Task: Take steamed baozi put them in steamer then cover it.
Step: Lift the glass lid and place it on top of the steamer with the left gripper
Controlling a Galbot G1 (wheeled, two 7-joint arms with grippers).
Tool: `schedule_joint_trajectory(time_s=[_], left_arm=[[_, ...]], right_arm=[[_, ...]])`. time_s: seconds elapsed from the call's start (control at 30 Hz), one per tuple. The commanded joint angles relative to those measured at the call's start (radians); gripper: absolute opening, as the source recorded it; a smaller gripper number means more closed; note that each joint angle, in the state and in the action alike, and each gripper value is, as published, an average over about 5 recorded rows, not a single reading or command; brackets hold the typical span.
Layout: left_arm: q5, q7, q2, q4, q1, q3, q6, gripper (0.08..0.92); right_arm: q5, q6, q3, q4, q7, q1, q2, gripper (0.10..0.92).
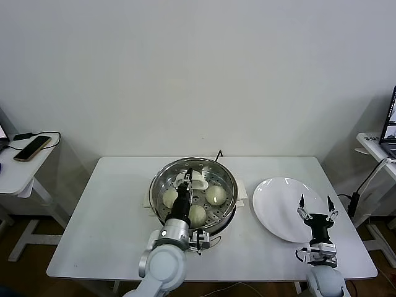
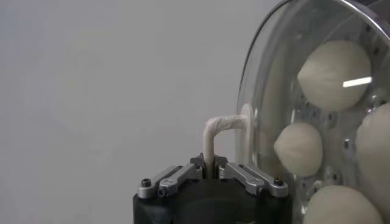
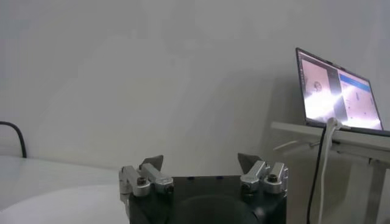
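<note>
The shiny steamer [image 1: 159, 185] stands at the table's middle with three baozi showing in it [image 1: 215, 195] [image 1: 170, 198] [image 1: 197, 215]. The clear glass cover [image 2: 268, 91] is held over it, and baozi [image 2: 334, 72] show through the glass. My left gripper [image 1: 186, 180] [image 2: 209, 168] is shut on the cover's cream-white handle [image 2: 214, 129] above the pot's centre. I cannot tell whether the cover's rim rests on the pot. My right gripper [image 1: 316, 208] [image 3: 200, 163] stands open and holds nothing, above the right edge of the white plate [image 1: 278, 201].
White handles stick out at the sides of the steamer, with a black cable [image 1: 219, 154] behind it. A side table on the left holds a phone [image 1: 32, 148]. On the right, a laptop [image 3: 338, 91] sits on another stand.
</note>
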Motion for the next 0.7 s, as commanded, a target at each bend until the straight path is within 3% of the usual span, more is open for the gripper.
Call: schedule_joint_trajectory(time_s=[0.03,0.7], left_arm=[[0.049,-0.022,-0.06,0.064,-0.029,0.033,0.034,0.199],[0.069,-0.021,-0.072,0.088,-0.02,0.022,0.023,0.199]], right_arm=[[-0.003,0.001,-0.002,-0.011,-0.002,0.002,0.002,0.823],[-0.007,0.0,-0.005,-0.012,-0.002,0.01,-0.001,0.823]])
